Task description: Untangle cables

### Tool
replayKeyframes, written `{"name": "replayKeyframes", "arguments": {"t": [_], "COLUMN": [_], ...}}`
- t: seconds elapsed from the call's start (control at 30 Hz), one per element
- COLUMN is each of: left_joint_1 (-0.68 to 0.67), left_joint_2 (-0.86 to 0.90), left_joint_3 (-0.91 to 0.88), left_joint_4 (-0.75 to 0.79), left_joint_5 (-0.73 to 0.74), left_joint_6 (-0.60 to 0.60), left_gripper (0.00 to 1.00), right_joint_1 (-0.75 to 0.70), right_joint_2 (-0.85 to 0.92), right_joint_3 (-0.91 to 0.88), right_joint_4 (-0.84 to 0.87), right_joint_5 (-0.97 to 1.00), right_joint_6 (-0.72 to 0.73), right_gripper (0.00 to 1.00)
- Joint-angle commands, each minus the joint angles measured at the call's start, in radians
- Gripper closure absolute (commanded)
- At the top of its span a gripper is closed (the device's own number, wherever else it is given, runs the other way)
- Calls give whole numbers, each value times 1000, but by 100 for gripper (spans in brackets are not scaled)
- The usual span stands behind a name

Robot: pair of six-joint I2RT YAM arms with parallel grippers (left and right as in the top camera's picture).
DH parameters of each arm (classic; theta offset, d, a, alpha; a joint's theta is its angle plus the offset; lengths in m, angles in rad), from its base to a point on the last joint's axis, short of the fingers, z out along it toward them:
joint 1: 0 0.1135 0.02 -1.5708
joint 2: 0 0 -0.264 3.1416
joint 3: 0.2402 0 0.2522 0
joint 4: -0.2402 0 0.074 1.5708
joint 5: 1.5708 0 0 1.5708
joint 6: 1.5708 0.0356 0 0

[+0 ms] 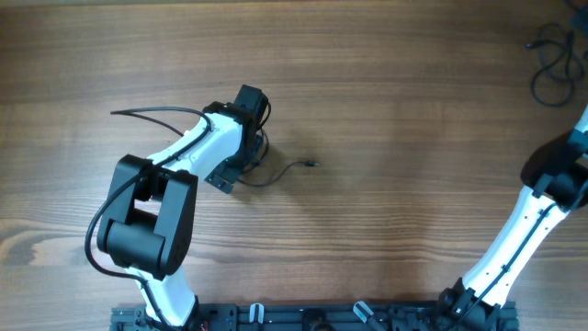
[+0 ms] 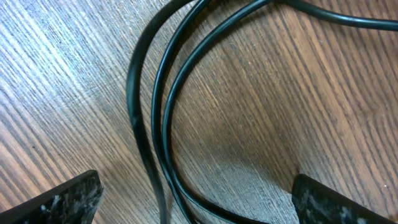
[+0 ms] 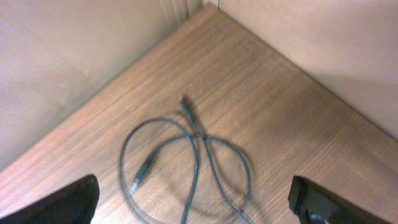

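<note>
Left gripper (image 2: 199, 202) spread wide, cables (image 2: 163, 112) lying between its jaws, toward nine o'clock on the table (image 1: 386, 110). Right gripper (image 3: 196, 205) spread too, another cable (image 3: 193, 158) looped at its twelve, far two-o'clock corner.

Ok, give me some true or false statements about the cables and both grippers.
1. The left gripper is open with black cords between its fingers. True.
2. The right gripper is shut on the looped cable. False: it is open, and the cable lies untouched on the table ahead of it.
3. All cables lie in one pile. False: the black cords are mid-table, the looped cable near the far right corner.
4. The looped cable crosses over itself. True.
</note>
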Motion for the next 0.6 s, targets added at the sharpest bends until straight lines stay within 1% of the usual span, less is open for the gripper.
{"name": "replayKeyframes", "arguments": {"t": [0.0,0.03,0.07,0.17,0.23,0.3,0.33,0.37,0.47,0.57], "left_joint_1": [-6,-4,-4,-3,-4,-4,-4,0,23,83], "left_joint_2": [30,30,30,-6,-66,-180,-222,-288,-442,-608], "left_joint_3": [-18,-18,-18,2,39,100,115,124,124,124], "left_joint_4": [0,43,45,24,-23,-103,-121,-127,-154,-227], "left_joint_5": [25,23,48,55,3,-103,-124,-140,-150,-203], "left_joint_6": [5,6,11,135,177,193,194,220,245,229], "left_gripper": [0,0,0,0,0,0,0,0,0,0], "right_joint_1": [20,36,57,115,167,234,267,303,406,551], "right_joint_2": [-205,-257,-301,-372,-413,-436,-436,-435,-433,-432], "right_joint_3": [44,44,44,44,44,44,44,40,-6,-76], "right_joint_4": [-149,-233,-309,-424,-482,-539,-572,-609,-662,-654], "right_joint_5": [-123,-172,-198,-201,-204,-204,-204,-207,-243,-250], "right_joint_6": [40,40,40,71,70,70,70,75,77,7], "right_gripper": [0,0,0,0,0,0,0,0,0,0]}}
